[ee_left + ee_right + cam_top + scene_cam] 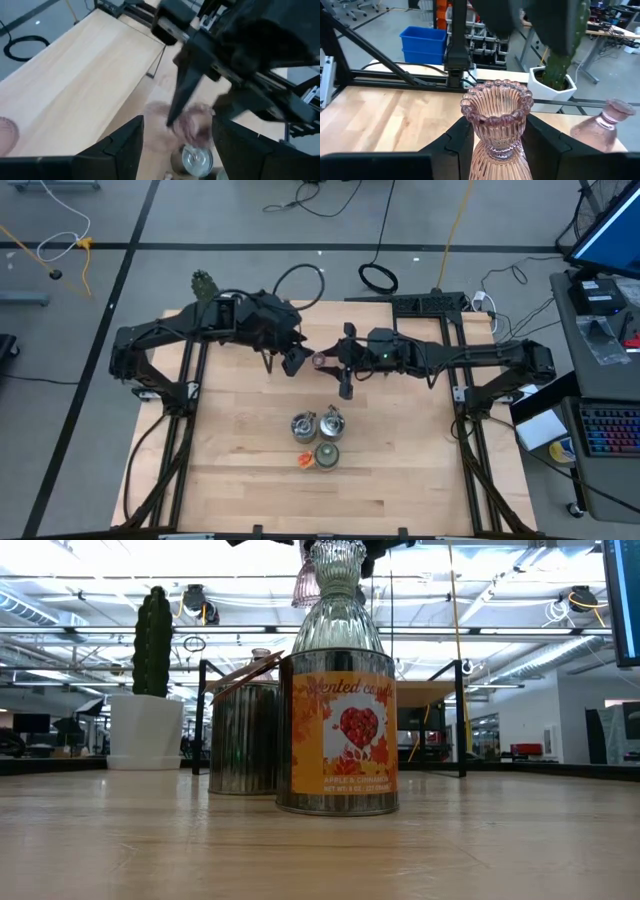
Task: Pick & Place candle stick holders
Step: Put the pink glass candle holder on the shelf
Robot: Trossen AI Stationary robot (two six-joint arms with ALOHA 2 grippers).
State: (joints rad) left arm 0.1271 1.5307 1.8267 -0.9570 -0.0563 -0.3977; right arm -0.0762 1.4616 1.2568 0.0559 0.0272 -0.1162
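Observation:
My right gripper (338,364) is shut on a pinkish ribbed glass candle stick holder (495,120) above the table's middle; it shows pink in the high view (320,361) and high up in the low view (307,585). My left gripper (293,362) is open and empty just left of it, and its fingers (125,147) stand apart. A second pinkish holder (602,125) is on the table near the cactus pot (555,82). Two silvery holders (303,425) (332,423) and an olive-green one (326,456) with an orange label (305,461) stand clustered nearer the front. My right gripper pinches the pinkish holder between its two fingers at the ribbed body (492,150), below the scalloped rim (496,100). The fingers come level from the table's right side. The holder is lifted clear of the table with its open top up.
A white pot with a green cactus (205,283) stands at the table's far left corner. An orange-labelled candle tin (338,730) and a silvery tin (245,735) fill the low view. Bare wood lies left and right of the cluster.

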